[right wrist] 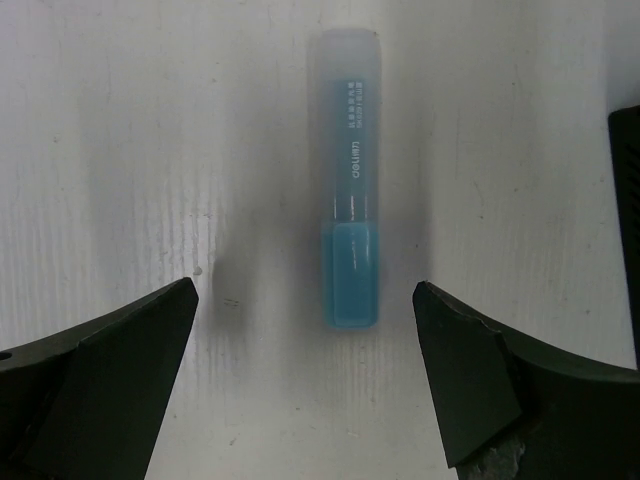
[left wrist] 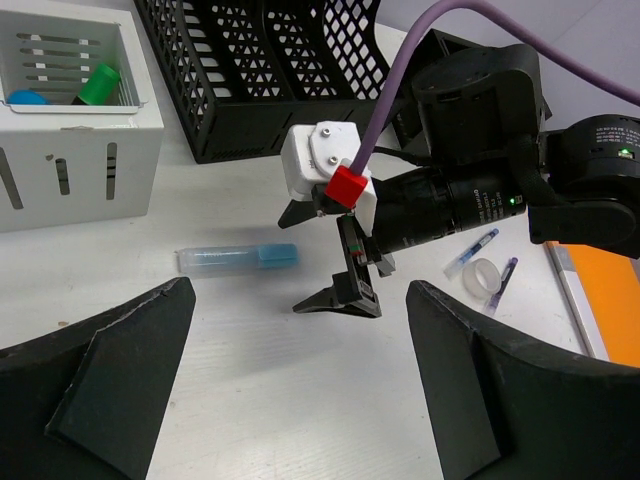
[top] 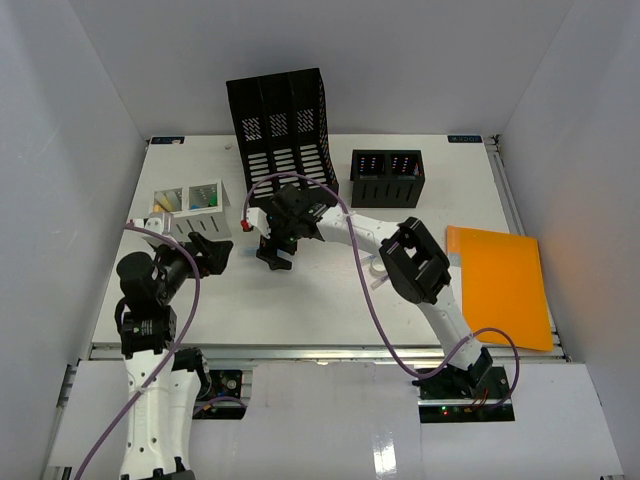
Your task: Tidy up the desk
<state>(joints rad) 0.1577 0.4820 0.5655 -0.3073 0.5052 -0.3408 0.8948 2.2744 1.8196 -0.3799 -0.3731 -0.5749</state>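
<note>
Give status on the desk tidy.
Done: a few markers sit in the white organizer. In hand: right gripper open over the blue highlighter, not gripping. Remaining: that highlighter, two pens, tape roll and orange folder loose on the desk.

Taking the middle of the desk (top: 300,310) as our dial, we find the tall rack (top: 283,130) at 12 o'clock, the low rack (top: 387,177) at 1 o'clock, the compartment box (top: 190,208) at 10 o'clock (small things (left wrist: 100,80) stand inside it) and the folder (top: 500,285) at 3 o'clock. The marker (right wrist: 348,250) lies on the desk before the tall rack, between the fingers (right wrist: 120,360) of the right gripper (right wrist: 303,295), touching neither. A tape ring (left wrist: 485,273) lies at its 3 o'clock.
</note>
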